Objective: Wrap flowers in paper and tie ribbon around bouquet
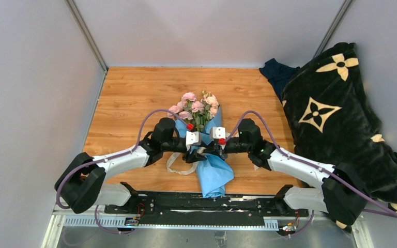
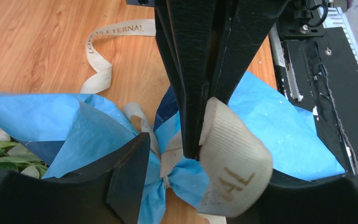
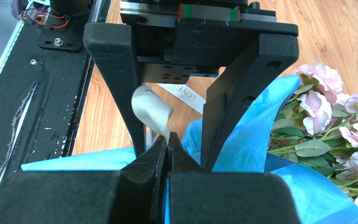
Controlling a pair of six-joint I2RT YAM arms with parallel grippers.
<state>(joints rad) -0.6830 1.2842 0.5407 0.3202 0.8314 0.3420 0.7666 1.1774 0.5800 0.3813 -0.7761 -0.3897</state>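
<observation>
The bouquet lies on the wooden table, pink flowers [image 1: 196, 106] pointing away and the light blue paper [image 1: 214, 175] cinched at its waist by the cream ribbon [image 1: 178, 166]. My right gripper [image 3: 168, 140] is shut on a loop of ribbon [image 3: 151, 107] just above the waist. My left gripper [image 2: 200, 161] faces it, jaws apart, straddling that loop [image 2: 235, 163] and the right gripper's tips. In the right wrist view the left fingers [image 3: 121, 84] stand either side of the loop. A printed ribbon tail [image 2: 102, 51] trails on the wood. Roses and leaves [image 3: 321, 107] show beside the paper [image 3: 256, 135].
A black blanket with beige flower marks [image 1: 341, 119] is heaped along the right side, with a dark blue cloth [image 1: 276, 72] behind it. The black base rail [image 1: 201, 201] runs along the near edge. Grey walls close in the table.
</observation>
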